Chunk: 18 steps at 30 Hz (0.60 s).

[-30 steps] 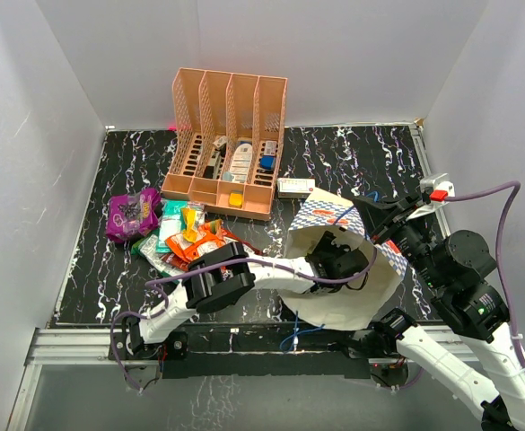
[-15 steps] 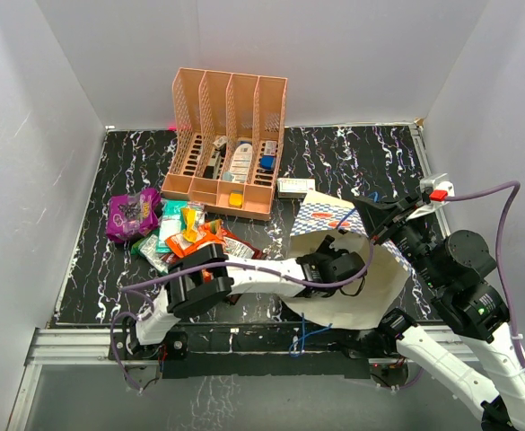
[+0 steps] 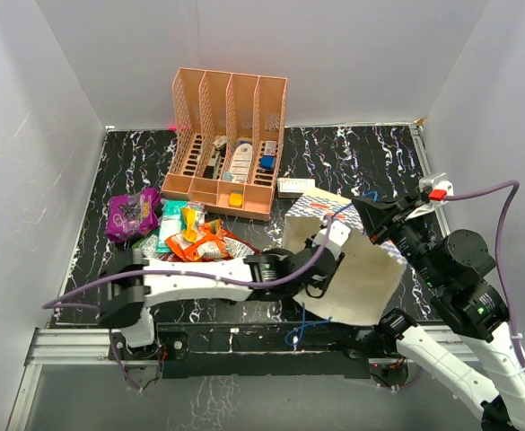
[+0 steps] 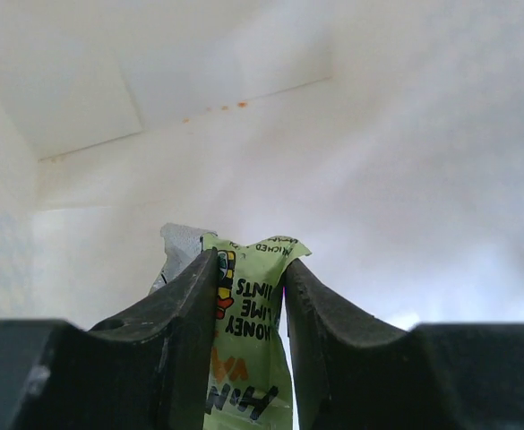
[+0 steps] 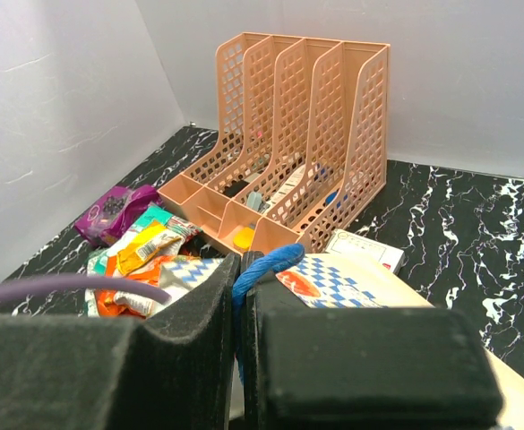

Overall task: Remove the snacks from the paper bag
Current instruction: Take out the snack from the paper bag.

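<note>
The paper bag [image 3: 356, 274] lies on its side at centre right, its cream mouth facing the front and its blue-and-white check on top [image 5: 382, 282]. My right gripper [image 3: 365, 214] is shut on the bag's blue rope handle [image 5: 266, 262] and holds the top edge up; its jaws [image 5: 242, 273] are pressed together on it. My left gripper [image 3: 319, 267] is inside the bag's mouth. In the left wrist view it [image 4: 251, 278] is shut on a green snack packet [image 4: 244, 345], with cream bag walls [image 4: 378, 134] all round. Several snacks [image 3: 190, 238] lie piled left of the bag, and a purple packet [image 3: 132, 214] lies beside them.
An orange perforated file rack [image 3: 228, 144] with small items stands at the back centre. A small white box [image 3: 295, 187] lies between the rack and the bag. White walls close in the black marbled table [image 3: 361, 153] on three sides.
My left arm has drawn back to the left, its elbow swinging out leftwards and its gripper rising at the bag's mouth. The right gripper and handle have stayed put.
</note>
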Each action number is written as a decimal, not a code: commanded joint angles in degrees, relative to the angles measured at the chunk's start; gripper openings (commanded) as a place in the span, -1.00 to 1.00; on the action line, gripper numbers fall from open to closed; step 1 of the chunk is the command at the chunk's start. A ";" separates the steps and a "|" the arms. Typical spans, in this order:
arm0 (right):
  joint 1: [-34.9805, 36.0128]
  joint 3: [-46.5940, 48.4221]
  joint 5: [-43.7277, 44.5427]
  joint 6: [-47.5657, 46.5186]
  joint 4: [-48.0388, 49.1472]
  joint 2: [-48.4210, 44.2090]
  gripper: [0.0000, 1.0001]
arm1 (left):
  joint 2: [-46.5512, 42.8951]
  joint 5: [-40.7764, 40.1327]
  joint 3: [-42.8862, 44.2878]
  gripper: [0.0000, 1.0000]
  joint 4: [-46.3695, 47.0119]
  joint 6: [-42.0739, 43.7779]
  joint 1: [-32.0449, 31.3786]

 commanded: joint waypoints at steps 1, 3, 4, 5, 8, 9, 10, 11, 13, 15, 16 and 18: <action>0.18 1.71 -0.02 -0.08 2.26 0.30 -0.85 | -11.63 14.59 -4.33 -1.00 3.58 2.96 0.03; 0.16 1.44 -0.02 -0.18 2.32 0.22 -0.85 | -16.50 18.59 -6.87 -1.00 4.13 3.82 -0.03; 0.20 1.39 0.05 -0.21 2.43 0.23 -0.85 | -19.18 21.14 -7.93 -1.00 4.40 4.82 -0.05; 0.23 1.24 0.07 -0.30 2.50 0.19 -0.85 | -21.69 23.88 -8.83 -1.00 4.74 5.64 -0.10; 0.23 1.01 0.29 -0.71 2.69 0.34 -0.85 | -28.95 30.31 -10.33 -1.00 4.03 7.16 -0.15; 0.25 0.83 0.30 -0.70 2.84 0.40 -0.85 | -31.21 31.19 -10.62 -1.00 3.61 7.45 -0.21; 0.24 0.76 0.26 -0.74 2.96 0.42 -0.85 | -33.33 30.85 -10.78 -1.00 2.93 7.57 -0.21; 0.23 0.69 0.13 -0.79 3.09 0.49 -0.85 | -35.10 30.05 -10.58 -1.00 1.81 7.66 -0.22; 0.18 0.67 -0.03 -0.79 3.16 0.56 -0.85 | -38.31 27.75 -9.58 -1.00 -1.33 8.54 -0.24; 0.23 0.46 0.04 -0.90 3.09 0.52 -0.85 | -41.41 23.34 -7.88 -1.00 -5.34 10.05 -0.23; 0.22 0.33 0.07 -0.98 3.14 0.39 -0.85 | -42.33 20.85 -6.67 -1.00 -8.40 10.77 -0.28; 0.23 0.23 0.22 -1.08 2.99 0.20 -0.85 | -43.57 13.13 -2.84 -1.00 -13.77 11.89 -0.21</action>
